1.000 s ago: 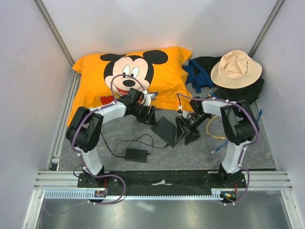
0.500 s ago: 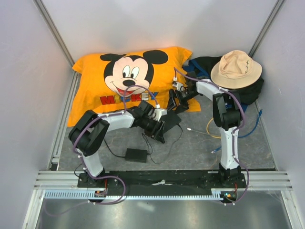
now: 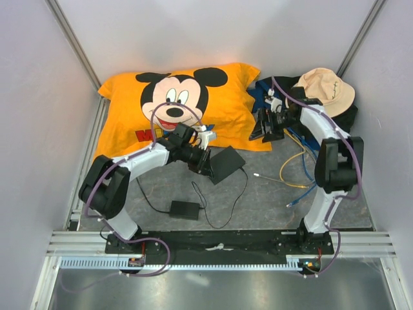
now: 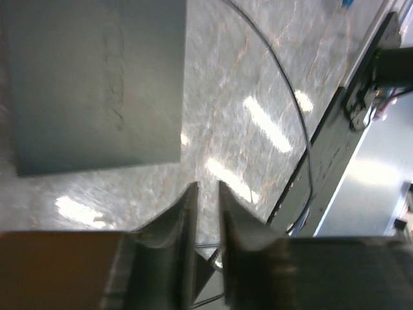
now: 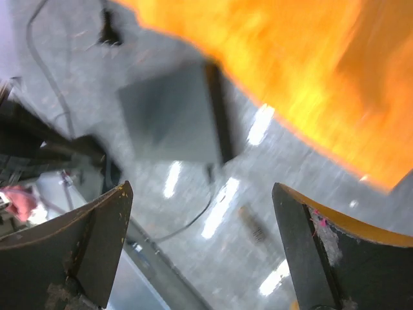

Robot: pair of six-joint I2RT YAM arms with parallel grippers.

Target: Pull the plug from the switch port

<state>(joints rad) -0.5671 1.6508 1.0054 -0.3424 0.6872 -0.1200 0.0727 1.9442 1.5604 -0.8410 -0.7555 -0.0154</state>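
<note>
1. Your left gripper (image 4: 206, 190) has its jaws drawn almost together; only a sliver of table shows between them and nothing sits in the gap.
2. Your right gripper (image 5: 201, 190) has its jaws spread wide with nothing between them. That wrist view is blurred.
3. You will find the switch (image 3: 226, 163) lying flat on the grey table (image 3: 271, 200), just off the near edge of the orange pillow (image 3: 122, 116). From above, your left gripper sits right at its left edge. In the left wrist view, bare table separates the fingertips from the box.
4. Look to the right of the switch for the plug (image 3: 257, 174), the pale end of the grey cable (image 3: 284, 181). It rests on the table, apart from the box.
5. Your right gripper hangs over the pillow's right corner, well apart from the switch and near the beige hat (image 3: 321, 90).
6. You can also see a thin black cord (image 4: 293, 103) looping from the power brick (image 3: 184, 209) up to the switch's near right side. Whether it is seated there, you cannot tell.
</note>
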